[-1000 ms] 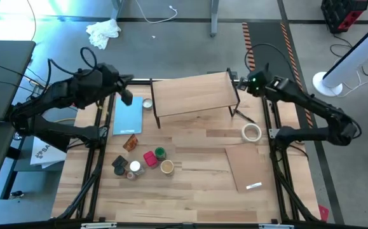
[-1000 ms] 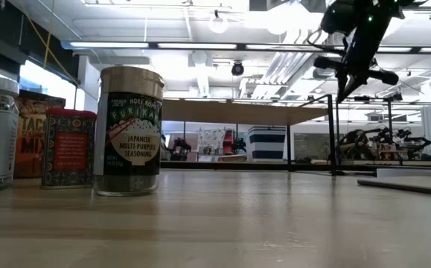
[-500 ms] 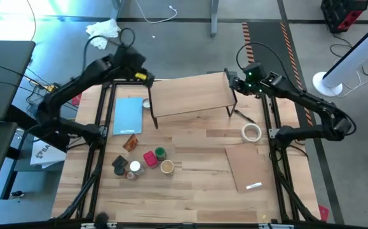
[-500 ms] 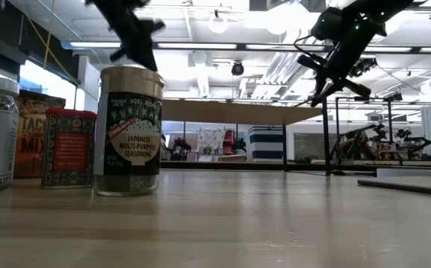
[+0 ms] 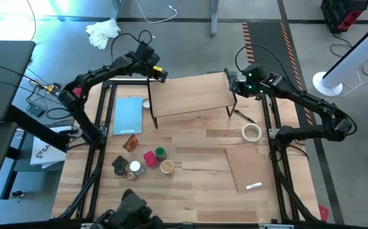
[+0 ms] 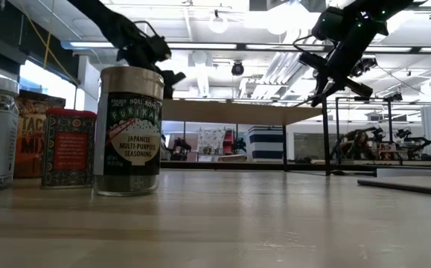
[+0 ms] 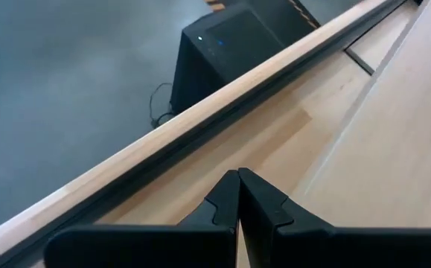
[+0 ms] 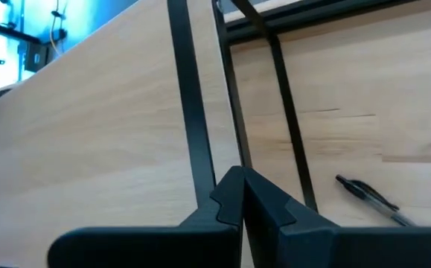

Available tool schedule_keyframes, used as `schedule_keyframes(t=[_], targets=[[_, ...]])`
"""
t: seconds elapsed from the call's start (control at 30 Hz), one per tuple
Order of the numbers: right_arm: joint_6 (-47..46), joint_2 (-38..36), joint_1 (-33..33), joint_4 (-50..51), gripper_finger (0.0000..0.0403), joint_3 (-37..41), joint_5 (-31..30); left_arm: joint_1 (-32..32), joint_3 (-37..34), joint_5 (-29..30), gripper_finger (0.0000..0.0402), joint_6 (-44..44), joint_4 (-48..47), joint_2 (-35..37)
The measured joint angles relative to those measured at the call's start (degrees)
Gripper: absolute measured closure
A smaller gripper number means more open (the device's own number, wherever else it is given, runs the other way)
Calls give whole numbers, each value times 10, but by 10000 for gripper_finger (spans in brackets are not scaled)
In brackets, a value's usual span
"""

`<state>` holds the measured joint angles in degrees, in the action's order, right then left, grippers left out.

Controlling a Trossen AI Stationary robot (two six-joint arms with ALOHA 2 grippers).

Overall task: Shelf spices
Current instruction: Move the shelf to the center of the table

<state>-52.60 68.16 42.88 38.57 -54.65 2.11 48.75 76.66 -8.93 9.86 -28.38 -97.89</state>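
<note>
While unshelved, spices (image 5: 142, 161) cluster, shelf (image 5: 192, 94) bare

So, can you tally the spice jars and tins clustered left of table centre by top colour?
green-top jar: 1
red tin: 1
tan-top jar: 1
white-top jar: 1
dark-top jar: 1
pinkish-top jar: 1
Total: 6

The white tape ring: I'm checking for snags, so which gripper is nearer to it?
Right. The right gripper sits at the shelf's right end, just beyond the white tape ring; the left gripper is at the shelf's far left corner.
</note>
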Motion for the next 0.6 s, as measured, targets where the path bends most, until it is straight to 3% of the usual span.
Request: schedule_keyframes(t=[0.33, 0.6], targets=[[-25, 0, -50, 1, 403, 0, -22, -26, 0, -29, 401, -16, 43, -34], [-60, 0, -123, 8, 403, 0, -35, -65, 2, -69, 401, -20, -4, -31]])
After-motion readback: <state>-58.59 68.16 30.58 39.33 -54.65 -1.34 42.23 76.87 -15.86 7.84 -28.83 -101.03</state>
